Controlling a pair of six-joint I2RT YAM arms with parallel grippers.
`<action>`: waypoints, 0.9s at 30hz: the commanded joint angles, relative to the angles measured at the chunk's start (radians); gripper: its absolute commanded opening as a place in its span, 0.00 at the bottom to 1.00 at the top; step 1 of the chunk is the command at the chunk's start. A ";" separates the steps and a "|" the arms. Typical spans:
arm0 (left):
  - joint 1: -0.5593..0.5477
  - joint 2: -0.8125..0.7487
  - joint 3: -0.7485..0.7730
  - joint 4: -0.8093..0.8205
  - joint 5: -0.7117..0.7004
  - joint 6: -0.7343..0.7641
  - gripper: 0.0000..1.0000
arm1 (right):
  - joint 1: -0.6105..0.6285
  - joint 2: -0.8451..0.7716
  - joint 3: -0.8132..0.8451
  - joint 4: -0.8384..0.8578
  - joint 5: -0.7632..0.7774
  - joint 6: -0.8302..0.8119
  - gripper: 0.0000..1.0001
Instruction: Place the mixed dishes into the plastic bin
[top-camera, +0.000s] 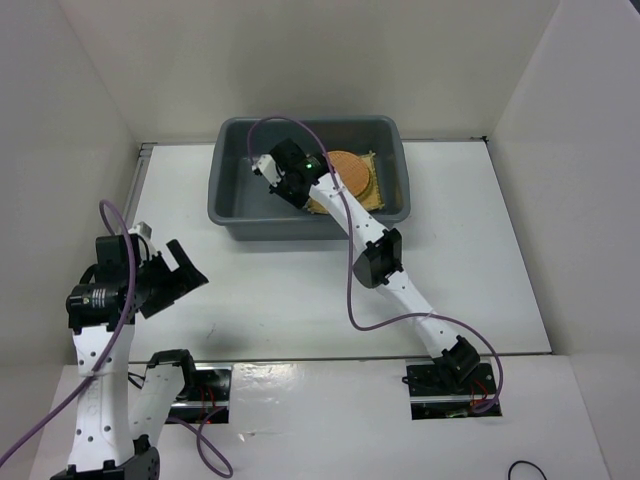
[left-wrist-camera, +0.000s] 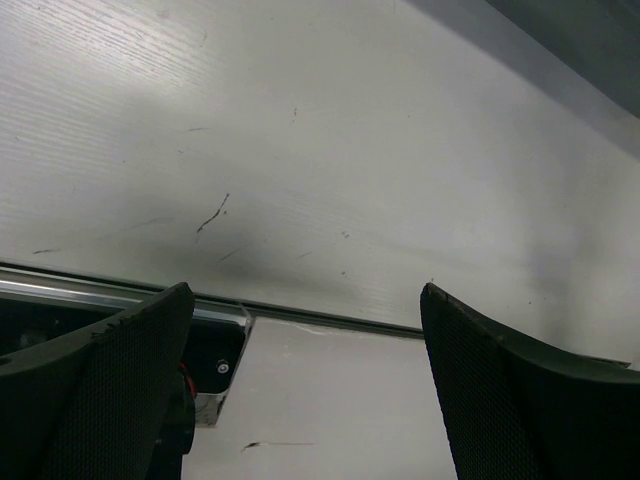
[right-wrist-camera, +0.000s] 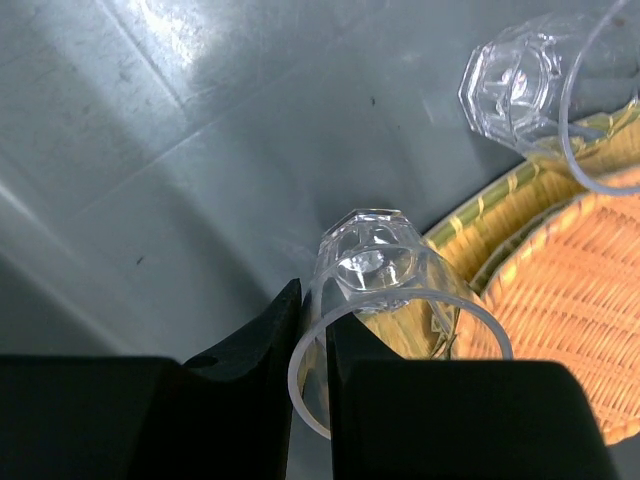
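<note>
Overhead view: the plastic bin (top-camera: 228, 190) stands at 12 o'clock on the surface (top-camera: 300, 300). The right arm reaches into the bin.

Right claw (right-wrist-camera: 312, 325): clenched, grasping a clear glass (right-wrist-camera: 370, 265) by its rim wall, one finger inside the mouth and one outside. The glass lies tilted, with its faceted base pointing toward 12 o'clock in the wrist view.

At 3 o'clock of the bin floor lies the yellow slatted mat (top-camera: 374, 185), with the orange-brown woven disc (top-camera: 348, 172) on top of it. A second clear glass (right-wrist-camera: 515, 85) stands upright at 1 o'clock of the held glass, against the mat edge.

Left claw (top-camera: 185, 285): released, jaws spread wide, at 8 o'clock above the bare surface, well apart from the bin.
</note>
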 joint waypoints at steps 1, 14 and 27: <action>0.006 -0.017 0.033 -0.006 0.015 -0.020 1.00 | 0.002 0.010 0.032 0.052 0.004 -0.009 0.03; 0.006 -0.026 0.004 -0.006 0.024 -0.030 1.00 | 0.013 -0.001 0.032 0.071 -0.038 0.001 0.09; 0.006 -0.035 -0.016 0.003 0.024 -0.030 1.00 | 0.013 0.039 0.032 0.099 -0.032 -0.039 0.25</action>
